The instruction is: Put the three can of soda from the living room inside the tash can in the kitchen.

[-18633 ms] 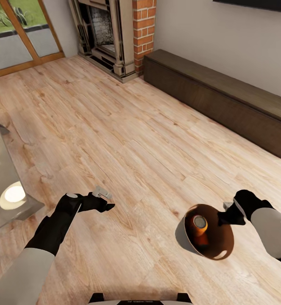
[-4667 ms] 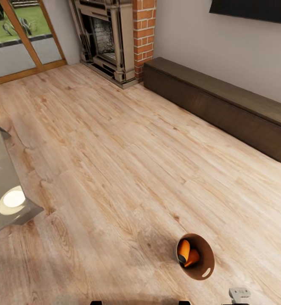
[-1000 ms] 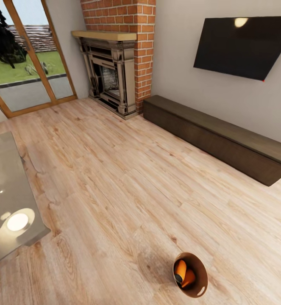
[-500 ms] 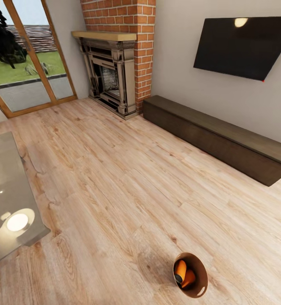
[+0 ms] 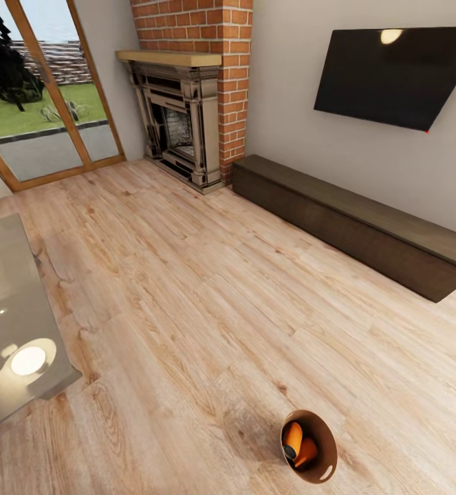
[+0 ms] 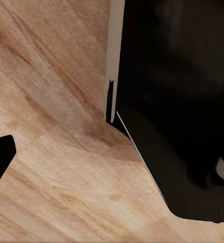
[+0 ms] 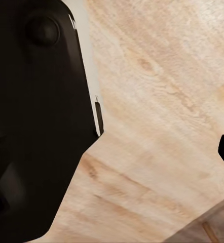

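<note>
We see the bin (image 5: 309,446) at lower right with orange cans (image 5: 295,440) inside, probably ready for carrying; finger state unclear for both grippers.

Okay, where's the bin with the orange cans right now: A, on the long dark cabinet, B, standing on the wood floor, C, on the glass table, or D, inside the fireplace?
B: the bin stands on the wood floor with orange cans inside it.

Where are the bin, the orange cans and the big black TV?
tash can (image 5: 326,450), head view, on its brown inner wall.
can of soda (image 5: 293,435), head view, on an orange side.
TV (image 5: 393,75), head view, on the screen's middle.
</note>
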Controlling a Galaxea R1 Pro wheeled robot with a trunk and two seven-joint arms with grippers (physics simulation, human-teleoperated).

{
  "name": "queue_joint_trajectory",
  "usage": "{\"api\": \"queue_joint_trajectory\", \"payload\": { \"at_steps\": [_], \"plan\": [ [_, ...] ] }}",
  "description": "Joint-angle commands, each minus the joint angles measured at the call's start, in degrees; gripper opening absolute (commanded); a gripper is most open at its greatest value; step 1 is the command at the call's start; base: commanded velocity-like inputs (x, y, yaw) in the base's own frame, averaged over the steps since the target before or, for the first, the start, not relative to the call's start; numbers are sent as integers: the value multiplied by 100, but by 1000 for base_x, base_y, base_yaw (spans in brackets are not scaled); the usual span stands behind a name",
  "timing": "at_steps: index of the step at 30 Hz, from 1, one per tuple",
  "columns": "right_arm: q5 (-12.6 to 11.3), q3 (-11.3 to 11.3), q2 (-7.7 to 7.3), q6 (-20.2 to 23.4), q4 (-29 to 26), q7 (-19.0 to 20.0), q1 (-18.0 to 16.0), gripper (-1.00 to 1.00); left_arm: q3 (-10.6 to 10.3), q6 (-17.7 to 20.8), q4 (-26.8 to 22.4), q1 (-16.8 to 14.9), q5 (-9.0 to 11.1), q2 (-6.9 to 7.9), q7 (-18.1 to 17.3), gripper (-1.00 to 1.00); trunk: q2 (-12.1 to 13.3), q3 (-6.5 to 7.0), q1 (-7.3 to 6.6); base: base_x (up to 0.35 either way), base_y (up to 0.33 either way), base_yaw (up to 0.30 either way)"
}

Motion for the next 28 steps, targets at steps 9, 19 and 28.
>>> {"api": "queue_joint_trajectory", "payload": {
  "at_steps": [9,19,28],
  "plan": [
    [-1,0,19,0,0,0,1,100,-3,0,0,0,0,-24,0,100,0,0,0,0,0,0],
    [1,-1,21,0,0,0,1,100,-3,0,-1,0,-2,-26,0,100,0,0,0,0,0,0],
    [2,1,20,1,0,0,1,100,-2,4,-3,0,-1,-27,0,100,0,0,0,0,0,0]
  ]
}}
